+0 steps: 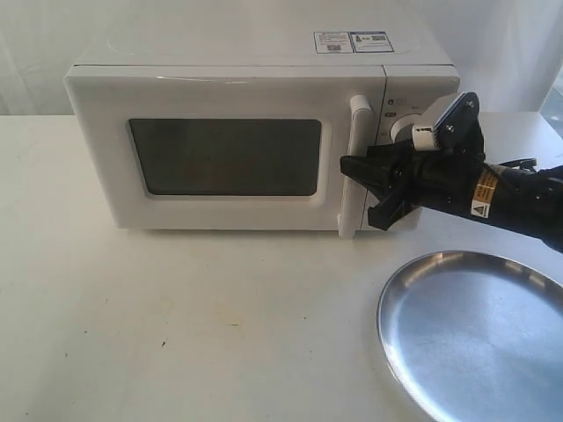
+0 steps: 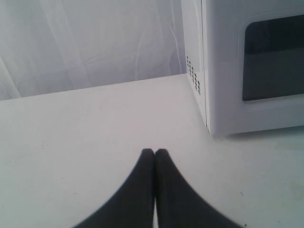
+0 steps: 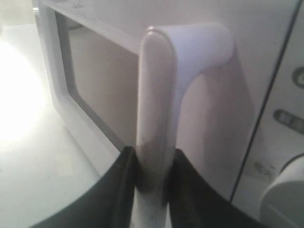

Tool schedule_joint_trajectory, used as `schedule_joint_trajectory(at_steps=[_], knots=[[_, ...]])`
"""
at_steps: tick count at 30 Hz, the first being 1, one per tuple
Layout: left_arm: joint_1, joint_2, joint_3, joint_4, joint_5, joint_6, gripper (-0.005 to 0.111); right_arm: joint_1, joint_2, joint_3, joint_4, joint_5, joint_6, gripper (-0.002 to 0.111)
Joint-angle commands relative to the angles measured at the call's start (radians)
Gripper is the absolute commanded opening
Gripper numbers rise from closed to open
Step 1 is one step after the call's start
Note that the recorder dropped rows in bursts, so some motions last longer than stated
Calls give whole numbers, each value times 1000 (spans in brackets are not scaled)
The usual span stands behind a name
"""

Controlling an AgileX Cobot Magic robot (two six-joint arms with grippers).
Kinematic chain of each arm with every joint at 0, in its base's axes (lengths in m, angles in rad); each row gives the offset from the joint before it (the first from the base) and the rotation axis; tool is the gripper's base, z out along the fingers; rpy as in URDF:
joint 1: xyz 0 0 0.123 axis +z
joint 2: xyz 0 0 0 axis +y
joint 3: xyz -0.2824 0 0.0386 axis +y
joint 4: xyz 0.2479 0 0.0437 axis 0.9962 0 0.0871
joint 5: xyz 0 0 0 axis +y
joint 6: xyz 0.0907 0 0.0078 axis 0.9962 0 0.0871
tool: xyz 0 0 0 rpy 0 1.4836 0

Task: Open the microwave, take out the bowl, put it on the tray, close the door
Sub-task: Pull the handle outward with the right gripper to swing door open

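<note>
White handle (image 3: 154, 95) sits clamped in my right end effector (image 1: 363, 189) at the shut door's (image 1: 220, 97) three o'clock edge. I should pull along the hinge arc, not straight back. My left end effector (image 2: 155, 154) idles, fingers together.

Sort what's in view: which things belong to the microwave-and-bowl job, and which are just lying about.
Job: microwave; its door, shut; handle, clamped by the right pincer; tray; left pincer, shut above the table. The bowl is not in view.
Just there: table; stickers on the microwave's top; white backdrop.
</note>
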Motion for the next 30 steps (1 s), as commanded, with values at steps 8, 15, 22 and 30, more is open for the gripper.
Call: schedule_joint_trajectory(at_steps=[8,15,22,30], knots=[[-1,-2,-3,-8,-6,0,0,18,-30,14,-365,-161,61,0],[-1,-2,-3,-8,-6,0,0,18,-100,47,-392,-161,99,0],[-1,-2,-3,-8,-6,0,0,7,-253,108,-423,-161,202,0],[-1,-2,-3,-8,-6,0,0,7,-446,153,-537,-44,479,24]])
